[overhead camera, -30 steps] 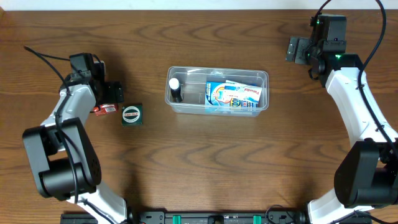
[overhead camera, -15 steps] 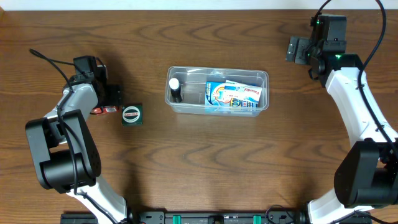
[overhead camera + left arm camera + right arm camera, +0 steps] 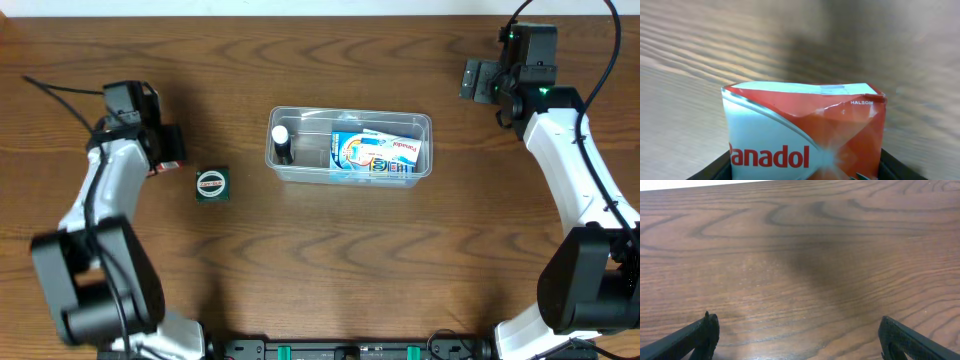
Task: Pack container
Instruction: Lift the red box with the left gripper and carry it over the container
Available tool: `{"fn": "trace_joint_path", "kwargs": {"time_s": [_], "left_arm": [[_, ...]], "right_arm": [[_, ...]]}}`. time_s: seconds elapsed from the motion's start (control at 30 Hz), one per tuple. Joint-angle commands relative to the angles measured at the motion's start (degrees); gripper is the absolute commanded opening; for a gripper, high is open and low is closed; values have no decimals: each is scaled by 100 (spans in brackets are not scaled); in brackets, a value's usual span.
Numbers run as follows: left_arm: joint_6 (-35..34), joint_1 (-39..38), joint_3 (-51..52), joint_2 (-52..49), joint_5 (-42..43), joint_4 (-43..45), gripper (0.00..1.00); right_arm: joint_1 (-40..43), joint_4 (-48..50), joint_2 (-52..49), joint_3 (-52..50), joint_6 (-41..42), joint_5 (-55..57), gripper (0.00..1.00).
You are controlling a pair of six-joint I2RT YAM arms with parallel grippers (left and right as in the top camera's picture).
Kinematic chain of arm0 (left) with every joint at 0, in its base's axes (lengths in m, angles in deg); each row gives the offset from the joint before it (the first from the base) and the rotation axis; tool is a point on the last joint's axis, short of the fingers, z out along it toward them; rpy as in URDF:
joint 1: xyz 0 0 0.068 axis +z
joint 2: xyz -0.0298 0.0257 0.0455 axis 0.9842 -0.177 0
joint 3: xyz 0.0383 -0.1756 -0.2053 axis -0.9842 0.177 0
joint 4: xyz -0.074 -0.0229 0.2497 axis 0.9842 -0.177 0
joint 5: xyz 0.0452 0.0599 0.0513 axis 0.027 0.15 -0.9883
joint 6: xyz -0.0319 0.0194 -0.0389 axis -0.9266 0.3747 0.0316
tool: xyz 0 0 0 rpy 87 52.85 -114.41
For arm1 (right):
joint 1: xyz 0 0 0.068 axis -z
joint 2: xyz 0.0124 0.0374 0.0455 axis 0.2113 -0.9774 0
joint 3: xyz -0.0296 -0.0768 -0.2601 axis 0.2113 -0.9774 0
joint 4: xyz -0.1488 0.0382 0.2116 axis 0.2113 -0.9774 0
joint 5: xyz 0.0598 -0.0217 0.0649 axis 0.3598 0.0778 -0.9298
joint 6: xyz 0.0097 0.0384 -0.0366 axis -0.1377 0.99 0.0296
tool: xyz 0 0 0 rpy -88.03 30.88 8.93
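Note:
The clear plastic container [image 3: 350, 111] sits mid-table. It holds a blue Panadol box [image 3: 376, 153] and a small dark bottle with a white cap [image 3: 282, 143]. At the left, my left gripper [image 3: 166, 150] is shut on a red Panadol box [image 3: 805, 125]. In the left wrist view the box fills the gap between the dark fingers [image 3: 707, 167] and its top edge is dented. From overhead only a red sliver of this box [image 3: 157, 170] shows under the gripper. My right gripper [image 3: 478, 80] stands wide open over bare wood at the far right, holding nothing [image 3: 799, 340].
A small dark green box with a round white label [image 3: 211, 185] lies on the table between the left gripper and the container. Both arms' black bases stand at the near corners. Cables trail from each wrist.
The left jaws have closed in from wide open onto the red Panadol box, and the left arm has risen a little. The right arm has not moved.

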Motion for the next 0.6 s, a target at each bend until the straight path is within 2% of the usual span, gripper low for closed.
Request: {"fn": "trace_joint_path", "kwargs": {"time_s": [0.0, 0.27, 0.57], "left_arm": [[-391, -210, -26, 815, -15, -127, 63], [-1058, -1198, -26, 1849, 258, -179, 63], [-1585, -2658, -24, 1829, 264, 219, 63]], "right_arm": [[4, -9, 59, 46, 103, 79, 99], [4, -9, 59, 46, 103, 79, 99], [7, -9, 59, 46, 103, 79, 99]]}}
